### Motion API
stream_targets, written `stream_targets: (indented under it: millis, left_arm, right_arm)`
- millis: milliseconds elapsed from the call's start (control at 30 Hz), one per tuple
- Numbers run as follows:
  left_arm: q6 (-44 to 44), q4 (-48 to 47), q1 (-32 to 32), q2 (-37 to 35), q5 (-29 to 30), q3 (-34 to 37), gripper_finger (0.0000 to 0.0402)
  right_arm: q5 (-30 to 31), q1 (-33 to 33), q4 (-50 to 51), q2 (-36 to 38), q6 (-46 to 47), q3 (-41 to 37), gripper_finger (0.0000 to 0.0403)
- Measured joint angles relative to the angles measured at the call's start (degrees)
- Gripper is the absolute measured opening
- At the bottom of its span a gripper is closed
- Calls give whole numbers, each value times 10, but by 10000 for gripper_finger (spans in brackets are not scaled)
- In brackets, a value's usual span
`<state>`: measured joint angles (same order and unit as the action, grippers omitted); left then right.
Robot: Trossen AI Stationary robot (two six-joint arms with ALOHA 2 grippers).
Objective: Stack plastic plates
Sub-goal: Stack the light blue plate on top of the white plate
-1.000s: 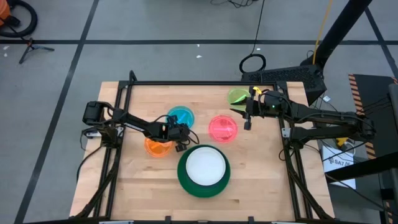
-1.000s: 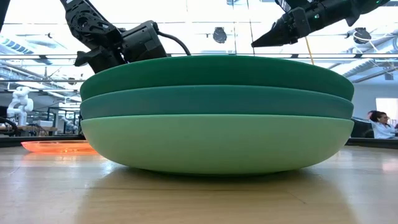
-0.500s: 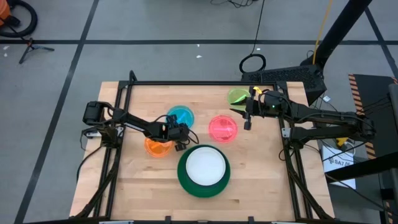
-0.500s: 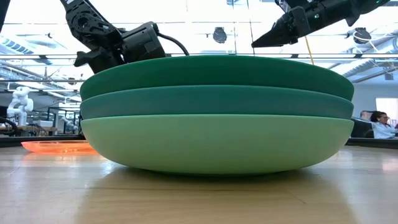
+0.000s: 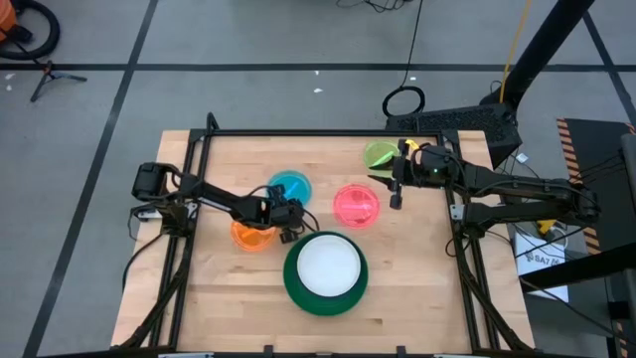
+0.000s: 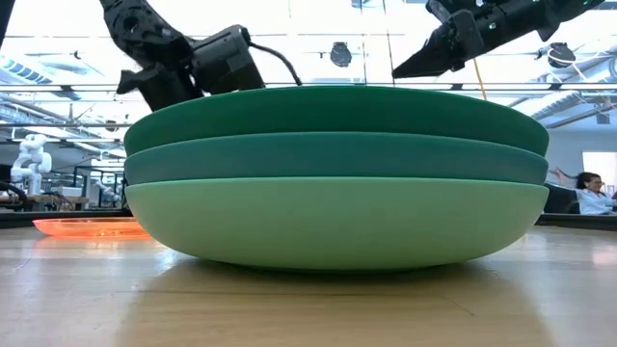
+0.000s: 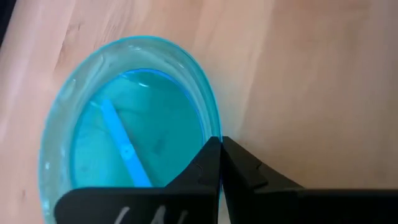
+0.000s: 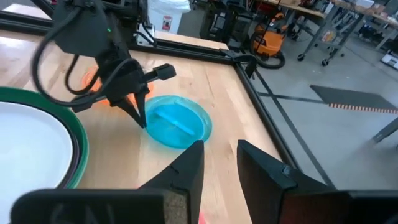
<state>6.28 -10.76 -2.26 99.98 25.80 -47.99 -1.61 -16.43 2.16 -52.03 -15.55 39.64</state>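
Note:
A small translucent blue plate (image 5: 289,186) (image 7: 134,134) lies flat on the wooden table, left of the middle. My left gripper (image 5: 288,212) (image 8: 142,122) slants down onto its near rim and is shut on it. An orange plate (image 5: 250,236), a pink plate (image 5: 356,205) and a lime plate (image 5: 380,154) lie singly on the table. A stack of large green plates (image 6: 333,173) with a white plate (image 5: 325,267) on top stands at the near middle. My right gripper (image 5: 396,191) (image 8: 219,163) hangs open above the table near the pink and lime plates, holding nothing. My left gripper pinches the blue plate's rim (image 7: 214,133) on its near side between its two fingertips, one finger (image 7: 202,168) over the plate's inside and the other outside. The fingers slant down from the table's left and near side. The plate lies flat on the table.
A black frame (image 5: 298,132) runs round the tabletop. The tall stack fills most of the low view and hides the small plates, except the orange plate (image 6: 87,226). Bare wood lies at the near left (image 5: 214,298) and near right (image 5: 417,288).

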Motion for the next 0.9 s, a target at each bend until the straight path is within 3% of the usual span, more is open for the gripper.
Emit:
stream_targets:
  millis: [367,567,767,900]
  left_arm:
    - [-55,-148,-44,-1,47,-110,8]
    - [-61,-212,-77,-37,73,-141,8]
    - [-56,-194,-123,-106,72,-146,8]
    - [-48,-152,-158,-124,35,-146,8]
  right_arm:
    - [-2,0,85,3,84,0,89]
    - [-1,2,136,31,144,0,89]
    - [0,20,151,49,169,0,89]
    - [0,32,151,50,168,0,89]
